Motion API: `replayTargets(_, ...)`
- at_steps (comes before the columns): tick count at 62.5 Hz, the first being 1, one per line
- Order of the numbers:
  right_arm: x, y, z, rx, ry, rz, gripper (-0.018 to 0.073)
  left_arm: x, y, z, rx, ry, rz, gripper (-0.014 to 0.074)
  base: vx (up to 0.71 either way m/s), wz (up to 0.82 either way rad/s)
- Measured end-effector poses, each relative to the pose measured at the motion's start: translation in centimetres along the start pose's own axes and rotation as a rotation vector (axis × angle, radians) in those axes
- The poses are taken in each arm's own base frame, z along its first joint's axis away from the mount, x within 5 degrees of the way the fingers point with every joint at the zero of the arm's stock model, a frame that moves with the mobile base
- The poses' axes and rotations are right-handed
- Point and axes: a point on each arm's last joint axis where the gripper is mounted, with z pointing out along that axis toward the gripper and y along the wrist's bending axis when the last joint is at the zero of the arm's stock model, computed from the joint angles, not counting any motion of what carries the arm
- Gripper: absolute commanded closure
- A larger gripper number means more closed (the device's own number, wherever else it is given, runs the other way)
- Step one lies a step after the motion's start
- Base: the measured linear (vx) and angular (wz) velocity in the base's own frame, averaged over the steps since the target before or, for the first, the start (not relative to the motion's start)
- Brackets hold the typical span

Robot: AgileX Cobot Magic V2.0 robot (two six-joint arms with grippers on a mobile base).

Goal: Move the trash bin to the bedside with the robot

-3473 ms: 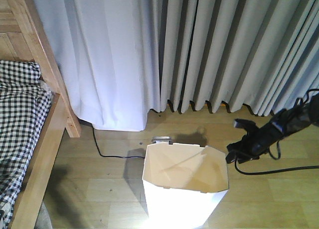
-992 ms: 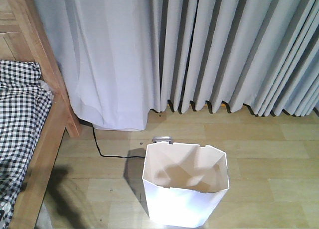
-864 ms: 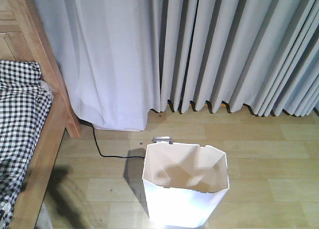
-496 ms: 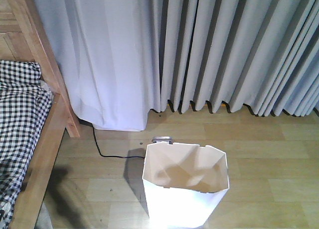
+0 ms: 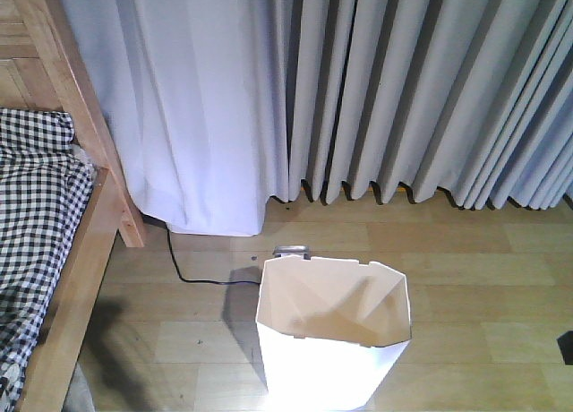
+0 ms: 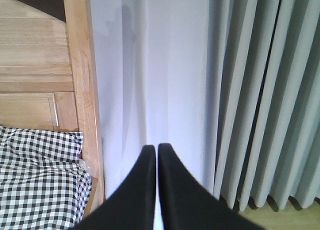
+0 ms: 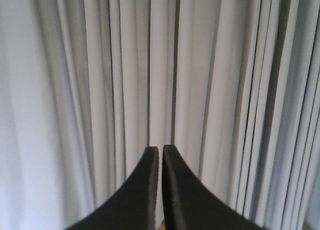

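No readable text, label, brand, number or sign is showing in any of the three views: the trash bin [image 5: 333, 340] is presenting plain white walls and a plain cream inside, the curtains [image 5: 358, 90] are hanging unmarked, and the bed [image 5: 54, 251] is showing only its wooden frame and checked bedding, with nothing written on them

Left hand [image 6: 157, 149] closed, right hand [image 7: 160, 150] closed — both level
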Motion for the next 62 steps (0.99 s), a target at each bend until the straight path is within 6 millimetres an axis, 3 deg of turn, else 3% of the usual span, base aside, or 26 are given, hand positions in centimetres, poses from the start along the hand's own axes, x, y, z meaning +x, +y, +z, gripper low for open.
replayTargets(42, 0.06, 0.39, -0.21, -0.07, -0.009, -0.056, 0.0565, 0.0, 0.0, 0.0, 0.0, 0.0, 0.0, 0.0602, 0.0, 0.0)
replayTargets(62, 0.08, 0.44, -0.21, -0.076, -0.004, 0.014, 0.0565, 0.0, 0.0, 0.0, 0.0, 0.0, 0.0, 0.0602, 0.0, 0.0)
